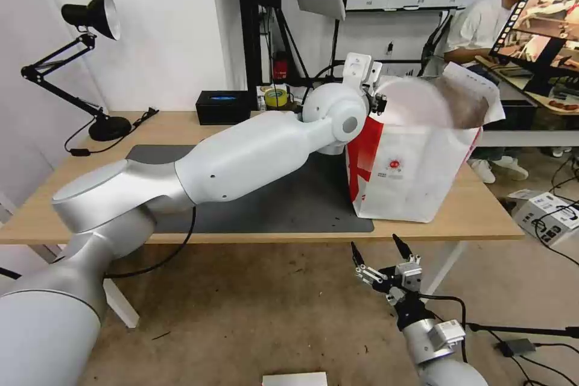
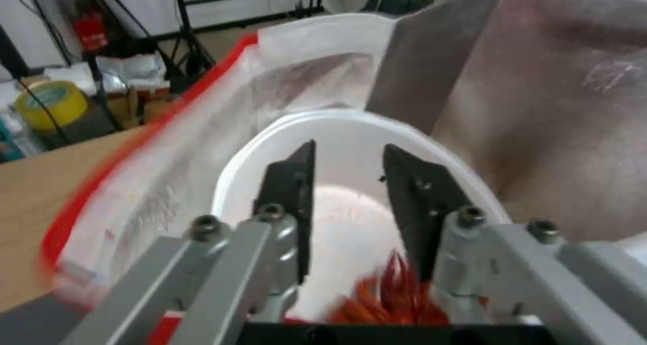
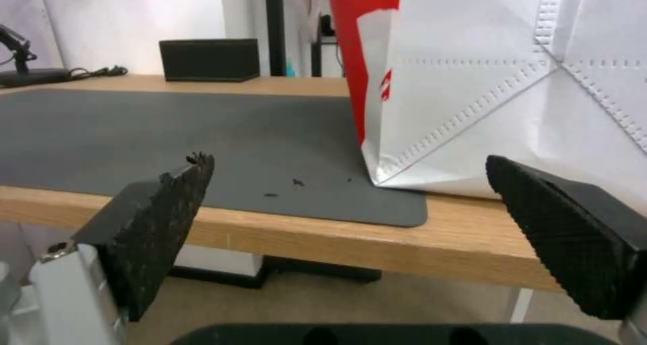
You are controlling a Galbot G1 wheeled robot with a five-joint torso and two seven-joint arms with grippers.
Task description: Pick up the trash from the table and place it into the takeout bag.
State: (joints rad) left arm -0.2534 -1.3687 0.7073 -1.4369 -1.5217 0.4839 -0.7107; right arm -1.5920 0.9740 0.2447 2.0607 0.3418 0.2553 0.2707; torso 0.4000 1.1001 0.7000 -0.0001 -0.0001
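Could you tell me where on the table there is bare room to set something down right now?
The dark grey mat is bare from the takeout bag across toward the desk lamp, apart from a few crumbs by the bag's corner. The wood strip along the near table edge is free too. It is crowded at the bag's mouth, where the left gripper is letting go of the white bowl.

One white round bowl with red scraps [image 2: 351, 148]; one white-and-red foil-lined takeout bag [image 1: 416, 175]; one black desk lamp [image 1: 90, 15]; one black rectangular box [image 1: 223, 107].
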